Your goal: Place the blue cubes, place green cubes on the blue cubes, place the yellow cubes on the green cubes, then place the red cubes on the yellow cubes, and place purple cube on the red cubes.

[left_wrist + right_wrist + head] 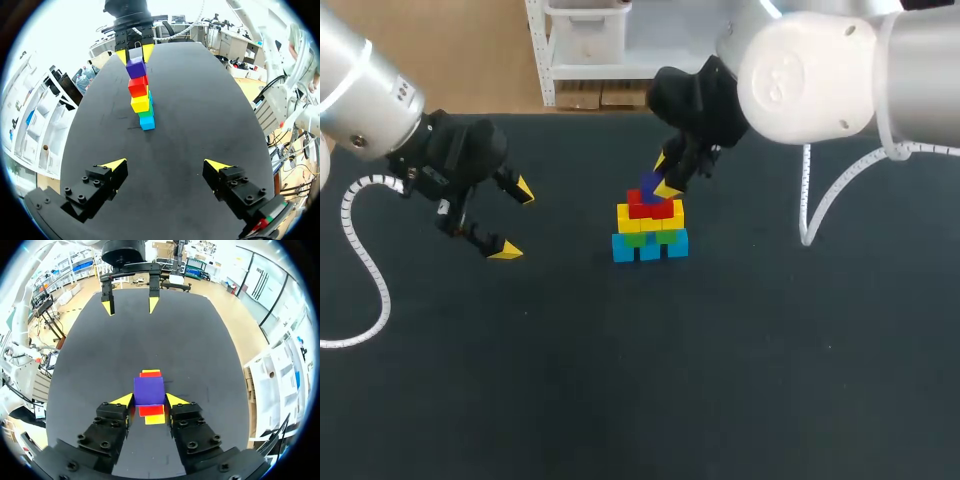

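The purple cube [149, 390] is sitting at the top of the stack, and the right gripper [149, 401] is clasping it from two sides, one yellow-tipped finger pressing against each flank. In the left wrist view its underside appears to be touching the red cubes [651, 206], though whether it is fully seated cannot be told. Under the red layer the yellow cubes [623, 217], the green cubes [666, 236] and the blue cubes [650, 249] are sitting in rows of uneven width, the lowest resting on the black table [770, 380] near its middle. The left gripper [515, 220] is hanging well apart from the tower with its fingers spread wide and nothing between them, pointing toward the stack. Judging from this, the last step is in hand: every lower layer is built, and only the purple piece is waiting to be let go. The next move is likely calling for an even parting of the right fingers and a straight lift upward, since any sideways drag could be pulling the top cube off the narrow red layer.
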`<act>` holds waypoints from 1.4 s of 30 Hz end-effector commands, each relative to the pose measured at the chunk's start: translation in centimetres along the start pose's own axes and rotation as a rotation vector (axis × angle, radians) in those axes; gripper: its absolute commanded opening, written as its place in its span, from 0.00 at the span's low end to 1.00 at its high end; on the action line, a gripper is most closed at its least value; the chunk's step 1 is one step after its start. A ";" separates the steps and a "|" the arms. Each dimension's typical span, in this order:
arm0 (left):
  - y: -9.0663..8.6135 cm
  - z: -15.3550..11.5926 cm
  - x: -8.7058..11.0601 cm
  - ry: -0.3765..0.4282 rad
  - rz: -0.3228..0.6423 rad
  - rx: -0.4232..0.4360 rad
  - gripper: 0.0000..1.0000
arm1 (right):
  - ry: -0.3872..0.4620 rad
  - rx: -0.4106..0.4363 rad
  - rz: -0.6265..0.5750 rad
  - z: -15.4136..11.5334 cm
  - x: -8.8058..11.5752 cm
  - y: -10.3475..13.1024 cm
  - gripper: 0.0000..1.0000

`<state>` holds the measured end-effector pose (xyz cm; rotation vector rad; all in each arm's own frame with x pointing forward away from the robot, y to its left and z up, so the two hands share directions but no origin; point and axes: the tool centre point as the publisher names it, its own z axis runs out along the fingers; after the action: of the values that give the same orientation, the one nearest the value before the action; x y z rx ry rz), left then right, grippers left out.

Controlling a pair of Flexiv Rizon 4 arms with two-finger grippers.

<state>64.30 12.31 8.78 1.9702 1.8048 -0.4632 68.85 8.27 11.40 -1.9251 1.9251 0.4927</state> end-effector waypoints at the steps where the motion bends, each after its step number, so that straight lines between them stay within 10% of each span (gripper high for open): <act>1: -0.1 0.0 0.1 -0.004 0.003 -0.002 1.00 | -0.001 -0.002 -0.001 0.0 0.0 -0.1 0.43; 12: -0.1 0.0 0.1 -0.004 0.003 -0.002 1.00 | -0.002 0.000 0.004 -0.2 0.1 -0.1 0.50; 17: -0.1 0.0 0.1 -0.004 0.003 -0.002 1.00 | -0.008 0.013 0.008 -1.2 0.3 0.0 1.00; 42: -0.1 0.0 0.1 -0.004 0.003 -0.002 1.00 | -0.022 0.026 0.110 -5.4 4.4 -0.2 1.00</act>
<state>64.30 12.31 8.78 1.9702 1.8048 -0.4632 69.07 1.79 14.00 -1.7995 2.0225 0.5143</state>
